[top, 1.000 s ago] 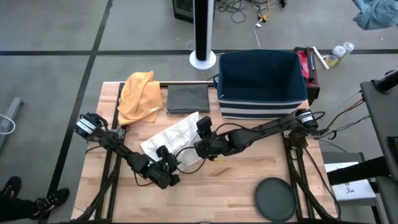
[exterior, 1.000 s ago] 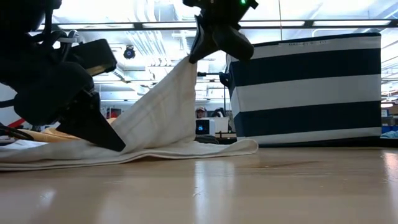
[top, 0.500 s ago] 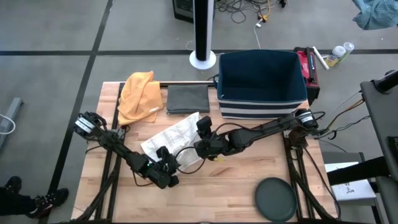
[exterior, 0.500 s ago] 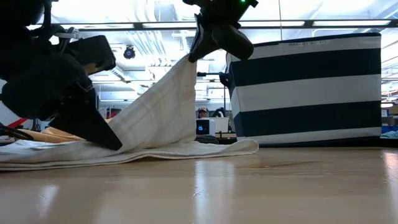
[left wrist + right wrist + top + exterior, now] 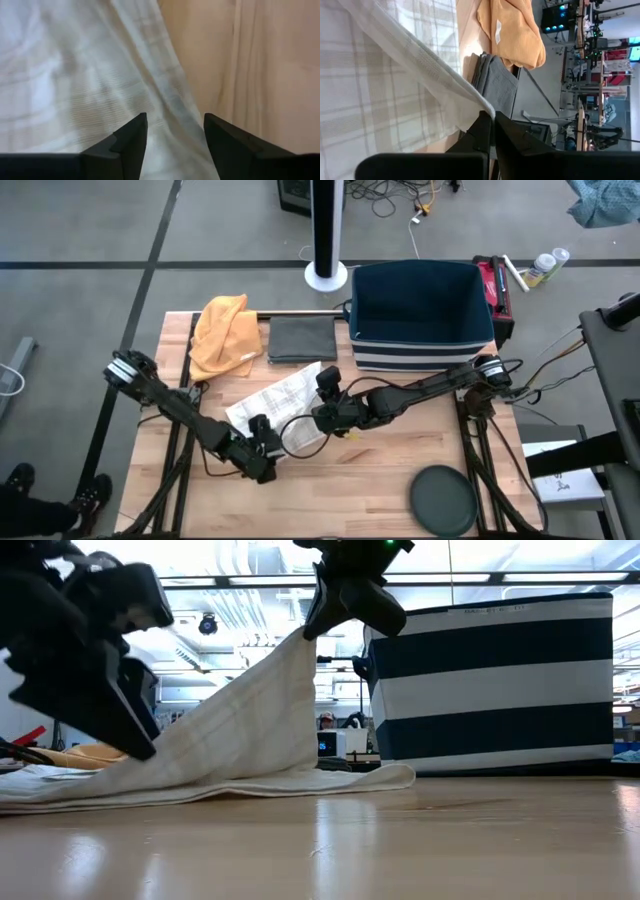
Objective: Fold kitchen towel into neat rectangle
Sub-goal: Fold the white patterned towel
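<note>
The white checked kitchen towel (image 5: 283,402) lies on the wooden table (image 5: 360,480), with one corner raised like a tent (image 5: 270,710). My right gripper (image 5: 335,615) is shut on that raised corner above the table's middle; it also shows in the high view (image 5: 320,402) and in its own wrist view (image 5: 492,122). My left gripper (image 5: 130,730) hangs open just above the towel's near part. Its two fingers (image 5: 135,135) stand apart over the cloth without touching it. From above, my left gripper (image 5: 266,452) is at the towel's near edge. My right gripper pinches the towel's raised corner (image 5: 481,106) between its two shut fingers, coming at it from above on a slant. The cloth (image 5: 300,650) hangs from the fingers and slopes down to the table. The towel's lower part (image 5: 200,785) lies flat on the wood.
A blue-and-white striped basket (image 5: 420,310) stands at the far right of the table. An orange cloth (image 5: 225,330) and a folded grey cloth (image 5: 302,338) lie along the far edge. A dark round disc (image 5: 443,498) sits near the front right corner.
My left gripper has opened, let go of the towel and risen off it, tipping as it went. The towel's lower part stays flat on the table and the raised corner stays up in my right gripper.
</note>
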`<action>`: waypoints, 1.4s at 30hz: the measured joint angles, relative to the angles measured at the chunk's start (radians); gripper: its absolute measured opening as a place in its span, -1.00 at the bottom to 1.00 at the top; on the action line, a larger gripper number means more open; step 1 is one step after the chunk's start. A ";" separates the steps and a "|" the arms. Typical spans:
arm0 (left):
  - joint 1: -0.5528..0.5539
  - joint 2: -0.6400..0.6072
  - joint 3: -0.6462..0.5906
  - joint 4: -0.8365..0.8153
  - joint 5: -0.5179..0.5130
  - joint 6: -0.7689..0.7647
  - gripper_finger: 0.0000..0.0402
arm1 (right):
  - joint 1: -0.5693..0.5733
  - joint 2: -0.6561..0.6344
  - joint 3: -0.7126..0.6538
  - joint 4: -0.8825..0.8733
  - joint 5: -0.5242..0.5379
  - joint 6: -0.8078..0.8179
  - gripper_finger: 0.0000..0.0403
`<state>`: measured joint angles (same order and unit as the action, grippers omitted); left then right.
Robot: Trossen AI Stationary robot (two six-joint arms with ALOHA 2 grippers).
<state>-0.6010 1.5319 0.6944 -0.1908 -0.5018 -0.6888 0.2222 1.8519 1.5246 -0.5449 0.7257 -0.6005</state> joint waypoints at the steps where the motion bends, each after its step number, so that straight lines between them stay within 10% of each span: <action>1: 0.002 -0.018 -0.005 -0.013 0.000 0.000 -0.08 | 0.000 0.000 0.000 0.000 0.000 -0.001 -0.96; 15: 0.035 -0.060 -0.247 0.479 0.020 -0.008 -0.23 | 0.004 0.000 0.000 0.000 -0.019 0.014 -0.96; 22: 0.036 -0.015 -0.255 0.459 -0.119 -0.026 -0.23 | 0.006 0.000 0.000 0.000 -0.027 0.025 -0.96; 42: 0.035 -0.064 -0.159 0.138 -0.057 -0.022 -0.18 | 0.006 0.000 0.000 -0.001 -0.059 0.046 -0.96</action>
<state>-0.5655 1.4677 0.5350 -0.0526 -0.5586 -0.7111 0.2287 1.8519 1.5246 -0.5456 0.6670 -0.5544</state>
